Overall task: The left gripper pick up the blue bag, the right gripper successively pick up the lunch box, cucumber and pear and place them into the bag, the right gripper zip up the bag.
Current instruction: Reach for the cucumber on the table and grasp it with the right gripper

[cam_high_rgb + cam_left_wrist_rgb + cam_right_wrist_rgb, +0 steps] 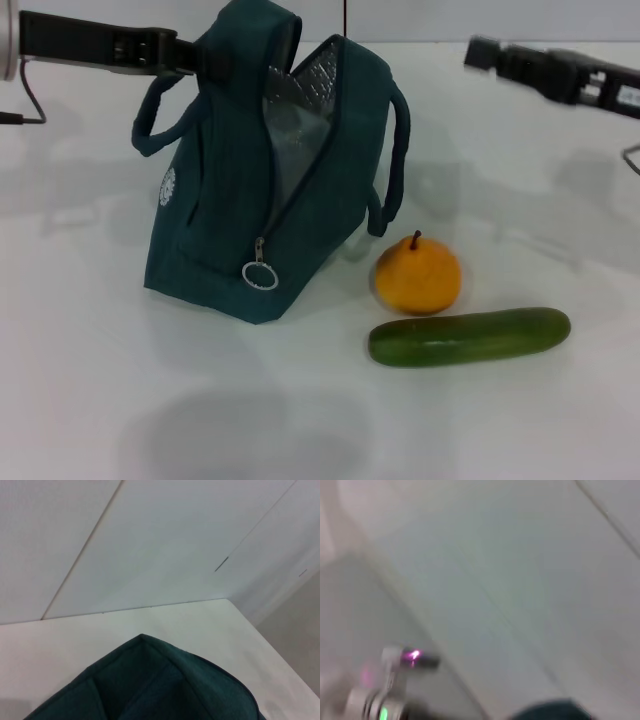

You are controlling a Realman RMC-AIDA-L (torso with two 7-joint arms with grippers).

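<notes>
Left gripper [205, 58] is at the top back edge of the blue bag [300, 200], fingers clamped on the fabric, holding it upright on the tabletop [100, 400] with the zip open and foil lining showing. Lunch box not visible outside, probably already in the bag. Pear [418, 274] and cucumber [468, 336] lie just right of the bag, touching, still to load. Right gripper [480, 53] hangs far right, fingers unclear. Zipping left.

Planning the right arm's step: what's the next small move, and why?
Probably lower the right claw toward the pear. The left claw is at the top of the blue bag, whose zipper gapes open. No lunch box is visible on the table, while the pear and cucumber lie outside; the pear is nearer the bag.
</notes>
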